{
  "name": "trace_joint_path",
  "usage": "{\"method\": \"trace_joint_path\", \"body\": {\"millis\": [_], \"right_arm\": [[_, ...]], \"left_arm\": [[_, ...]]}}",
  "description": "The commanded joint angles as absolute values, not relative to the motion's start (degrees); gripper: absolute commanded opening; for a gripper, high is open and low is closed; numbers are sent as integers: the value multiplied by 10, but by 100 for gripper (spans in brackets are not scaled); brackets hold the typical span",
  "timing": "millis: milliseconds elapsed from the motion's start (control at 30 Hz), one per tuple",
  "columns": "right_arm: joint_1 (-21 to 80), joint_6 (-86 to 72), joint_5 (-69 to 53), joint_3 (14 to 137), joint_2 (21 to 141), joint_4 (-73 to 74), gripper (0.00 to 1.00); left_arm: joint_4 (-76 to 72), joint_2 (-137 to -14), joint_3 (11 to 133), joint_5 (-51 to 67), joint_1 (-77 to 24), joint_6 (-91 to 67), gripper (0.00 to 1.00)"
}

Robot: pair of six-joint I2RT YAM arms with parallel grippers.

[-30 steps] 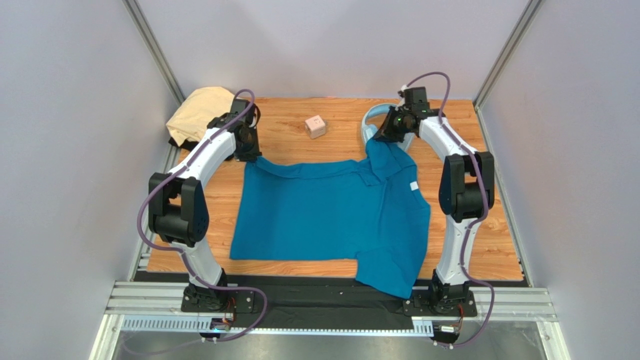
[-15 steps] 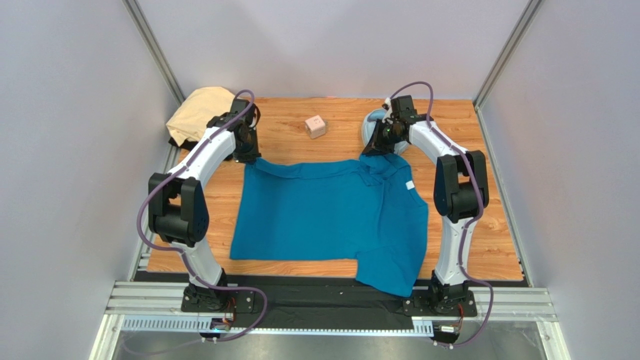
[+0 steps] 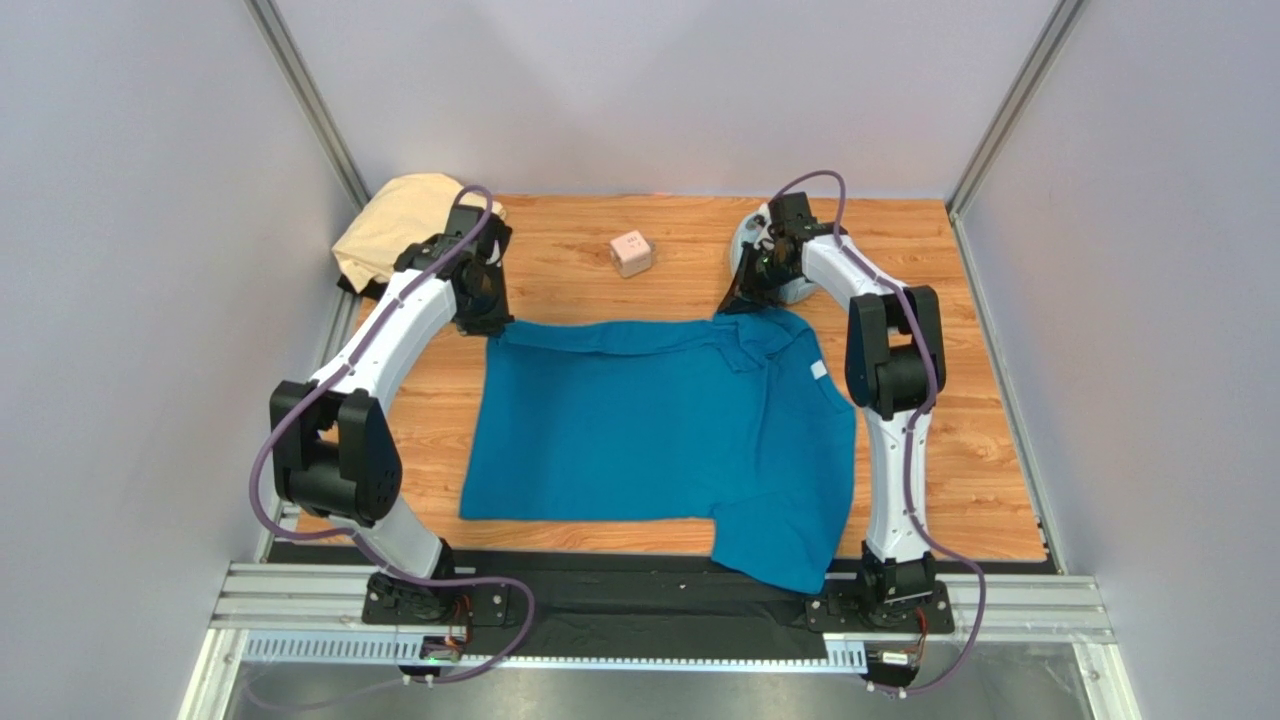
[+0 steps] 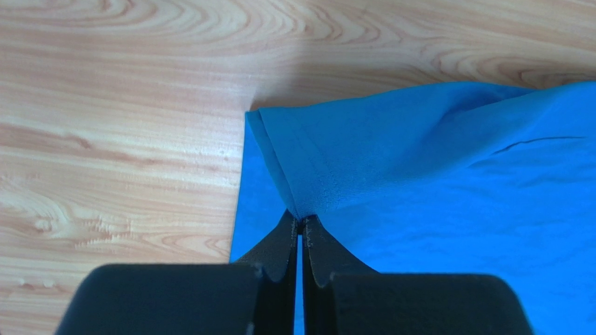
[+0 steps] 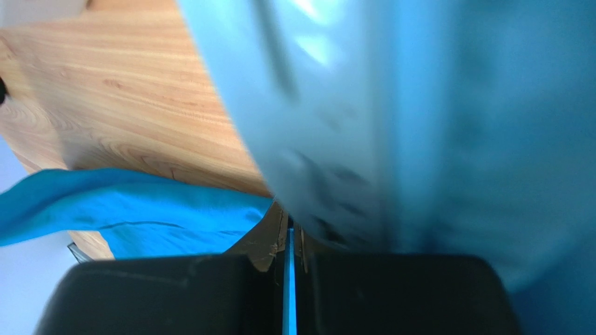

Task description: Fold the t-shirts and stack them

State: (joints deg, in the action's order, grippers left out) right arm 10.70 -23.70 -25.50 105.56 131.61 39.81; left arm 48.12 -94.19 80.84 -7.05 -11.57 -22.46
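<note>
A teal-blue t-shirt [image 3: 661, 435] lies spread over the middle of the table, its white tag [image 3: 819, 368] near the right edge and one sleeve hanging over the front edge. My left gripper [image 3: 490, 321] is shut on the shirt's far left corner, and the left wrist view shows the cloth [image 4: 392, 167] pinched at the fingertips of that gripper [image 4: 299, 225]. My right gripper [image 3: 739, 302] is shut on the shirt's far right part. In the right wrist view, blue cloth [image 5: 140, 209] runs between the shut fingers of this gripper [image 5: 288, 229]. A pale tan t-shirt [image 3: 394, 222] lies crumpled at the far left corner.
A small pink cube [image 3: 631, 252] sits at the back middle. A light-blue bowl stands beside my right gripper, half hidden by the arm; blurred, the bowl fills much of the right wrist view. Walls stand close on both sides.
My right gripper has moved left and down with the shirt's far right part, which now lies lower. The left arm's elbow has swung outward to the left while its gripper keeps the corner.
</note>
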Motion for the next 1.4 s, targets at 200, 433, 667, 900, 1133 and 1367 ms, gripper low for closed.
{"method": "trace_joint_path", "body": {"millis": [200, 433, 667, 900, 1133, 1367], "right_arm": [[69, -243, -265, 1129, 1361, 409, 0], [69, -233, -290, 1085, 1314, 398, 0], [78, -219, -273, 1048, 1297, 424, 2], [50, -181, -249, 1036, 1230, 449, 31], [36, -176, -237, 1025, 1161, 448, 39], [55, -175, -292, 952, 1100, 435, 38]], "left_arm": [[490, -901, 782, -72, -114, -241, 0], [490, -923, 804, -59, -114, -240, 0], [465, -902, 782, -57, -114, -246, 0], [451, -896, 757, -42, -114, -249, 0], [450, -904, 764, -30, -114, -247, 0], [454, -909, 770, -29, -114, -236, 0]]}}
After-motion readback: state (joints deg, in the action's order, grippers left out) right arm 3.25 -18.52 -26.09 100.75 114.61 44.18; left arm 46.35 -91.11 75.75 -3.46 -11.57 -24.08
